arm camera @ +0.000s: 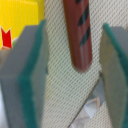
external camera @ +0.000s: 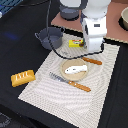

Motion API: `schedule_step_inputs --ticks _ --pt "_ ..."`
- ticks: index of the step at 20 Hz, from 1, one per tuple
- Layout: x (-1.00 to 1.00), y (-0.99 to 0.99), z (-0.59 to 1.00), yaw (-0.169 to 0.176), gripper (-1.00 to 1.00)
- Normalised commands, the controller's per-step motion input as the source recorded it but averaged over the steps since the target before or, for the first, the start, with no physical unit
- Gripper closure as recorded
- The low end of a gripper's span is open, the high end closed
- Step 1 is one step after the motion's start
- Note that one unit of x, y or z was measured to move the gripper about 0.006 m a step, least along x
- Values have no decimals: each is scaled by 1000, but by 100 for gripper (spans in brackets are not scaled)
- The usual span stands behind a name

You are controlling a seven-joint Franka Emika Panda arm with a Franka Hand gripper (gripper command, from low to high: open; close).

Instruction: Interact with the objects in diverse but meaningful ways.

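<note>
Risk: tool [arm camera: 75, 75] is sitting partly open, straddling the sausage [arm camera: 78, 35] with nothing gripped, pads [arm camera: 30, 75] clear on both sides. It's only over the sausage's end, so closing there could pinch the tip and squirt it out, or snag the placemat [external camera: 55, 95]. Near desk edge: bread loaf [external camera: 23, 77], then knife [external camera: 70, 82], plate [external camera: 75, 70] with fish [external camera: 76, 69]. Further back: sausage, yellow block [external camera: 75, 43], grey pot [external camera: 49, 37].

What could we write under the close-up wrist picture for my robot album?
Open gripper straddling the red-brown sausage on the woven mat, yellow block beside it.
</note>
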Motion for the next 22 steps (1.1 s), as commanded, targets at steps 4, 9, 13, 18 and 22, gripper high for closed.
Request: schedule_step_inputs --ticks 4,9,13,18,22 --pt "-303 244 7 63 -100" --pt "-297 328 137 96 -100" --pt "-324 316 -63 68 -100" --pt "-463 176 -238 32 -100" --pt "-692 127 -279 1 -100"
